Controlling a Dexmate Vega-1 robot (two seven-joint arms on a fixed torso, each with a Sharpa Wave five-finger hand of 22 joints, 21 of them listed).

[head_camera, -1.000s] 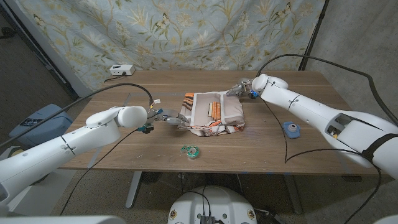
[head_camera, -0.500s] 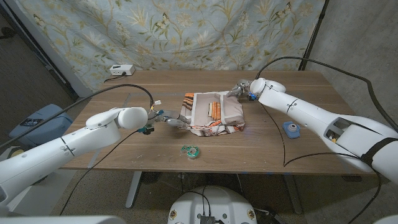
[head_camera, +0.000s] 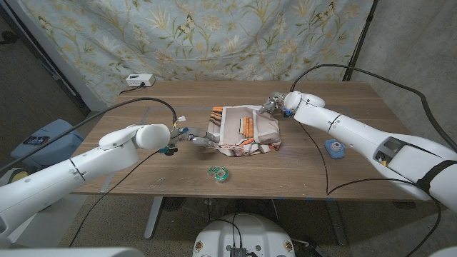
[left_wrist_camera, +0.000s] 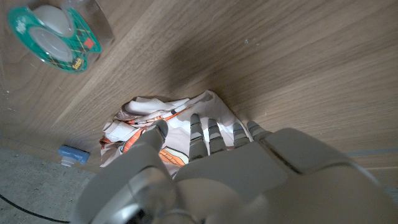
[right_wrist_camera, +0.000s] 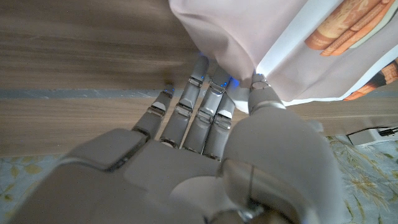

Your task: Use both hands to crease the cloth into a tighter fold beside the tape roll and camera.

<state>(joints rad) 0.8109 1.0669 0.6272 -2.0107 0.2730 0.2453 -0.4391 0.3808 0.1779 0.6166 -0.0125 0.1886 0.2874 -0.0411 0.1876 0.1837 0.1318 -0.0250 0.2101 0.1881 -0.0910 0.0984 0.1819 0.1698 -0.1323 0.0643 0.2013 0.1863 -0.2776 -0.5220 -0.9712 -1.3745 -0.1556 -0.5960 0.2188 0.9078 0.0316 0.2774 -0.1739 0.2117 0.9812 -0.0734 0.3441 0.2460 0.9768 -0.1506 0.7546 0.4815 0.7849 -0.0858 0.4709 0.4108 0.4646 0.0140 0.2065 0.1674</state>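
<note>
On the table [head_camera: 143, 160], your left robot hand [head_camera: 194, 138] and right robot hand [head_camera: 273, 104] each pinch the cloth's [head_camera: 246, 130] opposite edges.

white cloth [head_camera: 246, 129] with orange print, green tape roll [head_camera: 218, 173]

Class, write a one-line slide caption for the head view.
Both hands, left and right, hold opposite ends of the cloth; tape roll lies nearby.

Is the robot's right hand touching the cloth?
Touching. The right wrist view shows the right hand with its thumb pressed against the cloth edge, fabric draped over its fingertips.
</note>
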